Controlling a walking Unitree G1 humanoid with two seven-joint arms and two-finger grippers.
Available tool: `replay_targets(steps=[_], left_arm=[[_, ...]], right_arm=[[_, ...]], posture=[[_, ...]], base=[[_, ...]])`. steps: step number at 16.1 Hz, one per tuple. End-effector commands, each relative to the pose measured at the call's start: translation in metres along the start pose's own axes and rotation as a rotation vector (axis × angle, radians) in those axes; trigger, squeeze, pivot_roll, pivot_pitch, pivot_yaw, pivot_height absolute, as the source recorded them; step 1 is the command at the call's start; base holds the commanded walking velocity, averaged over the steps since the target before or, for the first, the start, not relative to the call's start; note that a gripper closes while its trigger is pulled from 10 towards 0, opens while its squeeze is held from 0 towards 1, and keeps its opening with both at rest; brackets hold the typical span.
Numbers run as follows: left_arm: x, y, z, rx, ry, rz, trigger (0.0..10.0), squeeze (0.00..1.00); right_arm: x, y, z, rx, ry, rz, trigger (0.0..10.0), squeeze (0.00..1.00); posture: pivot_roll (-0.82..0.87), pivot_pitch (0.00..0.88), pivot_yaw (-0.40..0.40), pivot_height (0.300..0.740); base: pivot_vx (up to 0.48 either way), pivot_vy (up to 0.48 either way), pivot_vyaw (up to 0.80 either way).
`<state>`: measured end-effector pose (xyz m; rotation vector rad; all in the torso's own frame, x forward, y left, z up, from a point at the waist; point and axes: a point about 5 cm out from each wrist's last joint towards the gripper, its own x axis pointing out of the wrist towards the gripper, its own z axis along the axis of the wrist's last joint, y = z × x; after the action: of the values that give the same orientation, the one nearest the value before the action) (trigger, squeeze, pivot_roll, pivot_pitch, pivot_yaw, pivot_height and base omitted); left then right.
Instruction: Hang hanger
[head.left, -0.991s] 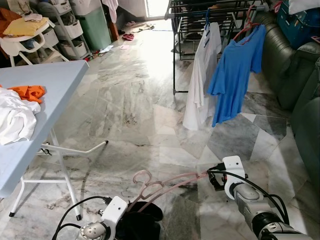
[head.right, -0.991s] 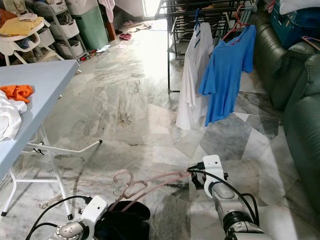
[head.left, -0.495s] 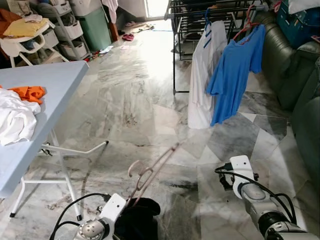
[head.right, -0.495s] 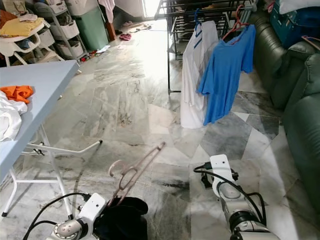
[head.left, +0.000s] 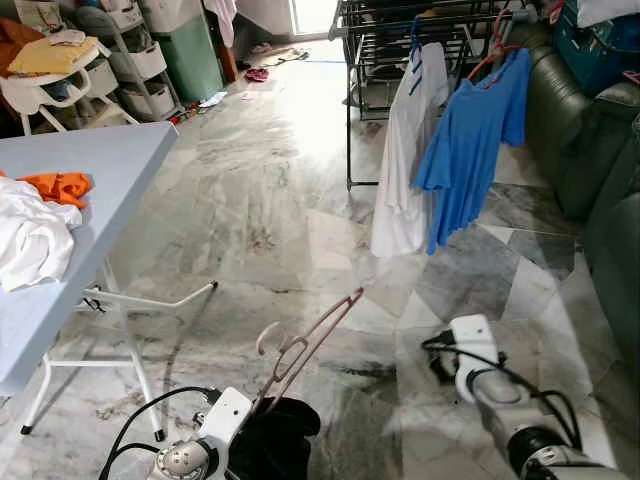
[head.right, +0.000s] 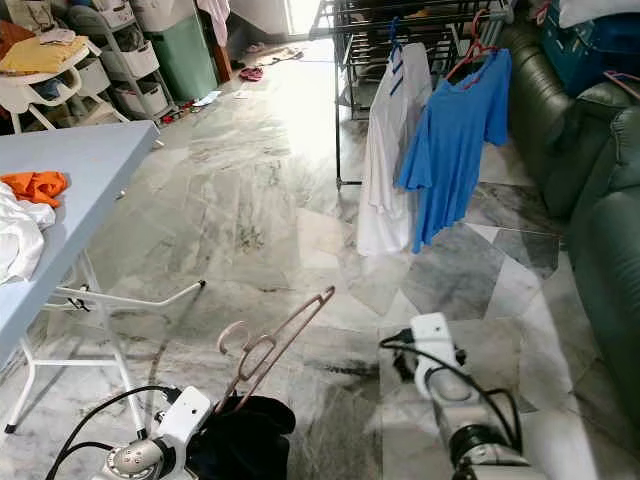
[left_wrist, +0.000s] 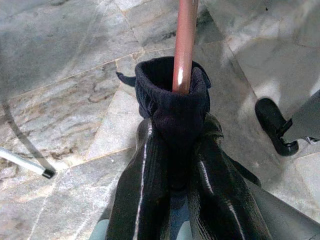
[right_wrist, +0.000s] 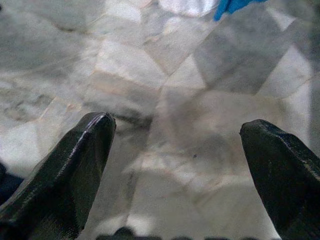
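One pink hanger (head.left: 305, 343) with dark garment (left_wrist: 172, 102), clamped in left gripper (left_wrist: 175, 165) | right gripper (right_wrist: 180, 165) spread apart above marble floor (head.left: 250, 190) | rack (head.left: 400, 40) apparently well apart

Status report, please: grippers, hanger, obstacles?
Left gripper shut on pink plastic hanger with dark garment. Right gripper open, empty. Black drying rack ahead across bare marble floor.

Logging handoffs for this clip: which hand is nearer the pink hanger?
Left. The left hand is shut on the dark garment that the pink hanger sticks out of. The right hand is open over bare floor, apart from it.
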<state>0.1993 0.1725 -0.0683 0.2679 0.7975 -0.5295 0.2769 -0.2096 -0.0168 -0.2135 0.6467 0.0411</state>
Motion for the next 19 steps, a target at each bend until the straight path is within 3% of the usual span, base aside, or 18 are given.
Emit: replay_targets(steps=[1,3,9,10,11,15,19], left_arm=[[0.0,0.008,0.01,-0.002,-0.041,0.036,10.0,0.0],[0.004,0.01,0.024,-0.017,-0.099,0.052,10.0,0.0],[0.009,0.018,0.069,-0.038,-0.259,0.032,10.0,0.0],[0.01,0.017,0.073,-0.039,-0.269,0.012,10.0,0.0],[0.011,0.016,0.071,-0.04,-0.254,0.013,10.0,0.0],[0.016,0.007,0.06,-0.14,-0.182,0.037,10.0,0.0],[0.02,-0.004,0.095,-0.159,-0.311,-0.116,10.0,0.0]], right_arm=[[-0.001,0.011,-0.009,-0.012,0.042,0.052,10.0,1.0],[-0.006,0.027,-0.028,-0.04,0.106,0.161,10.0,1.0],[-0.011,0.046,-0.044,-0.018,0.151,0.258,10.0,1.0],[-0.013,0.05,-0.048,-0.015,0.162,0.271,10.0,0.83],[-0.013,0.052,-0.05,-0.008,0.168,0.276,10.0,0.0],[-0.014,0.063,-0.052,-0.019,0.164,0.273,10.0,0.0],[-0.008,0.066,-0.028,0.0,0.053,0.27,10.0,0.0]], posture=[[-0.18,0.0,0.144,0.74],[-0.17,0.0,0.144,0.74],[-0.16,0.0,0.151,0.74],[-0.16,0.0,0.149,0.74],[-0.16,0.0,0.148,0.74],[-0.16,0.0,0.142,0.74],[-0.15,0.0,0.135,0.74]], base=[[0.0,0.0,0.0],[0.0,0.0,0.0],[0.0,0.0,0.0],[0.0,0.0,0.0],[0.0,0.0,0.0],[0.0,0.0,0.0],[0.0,0.0,0.0]])
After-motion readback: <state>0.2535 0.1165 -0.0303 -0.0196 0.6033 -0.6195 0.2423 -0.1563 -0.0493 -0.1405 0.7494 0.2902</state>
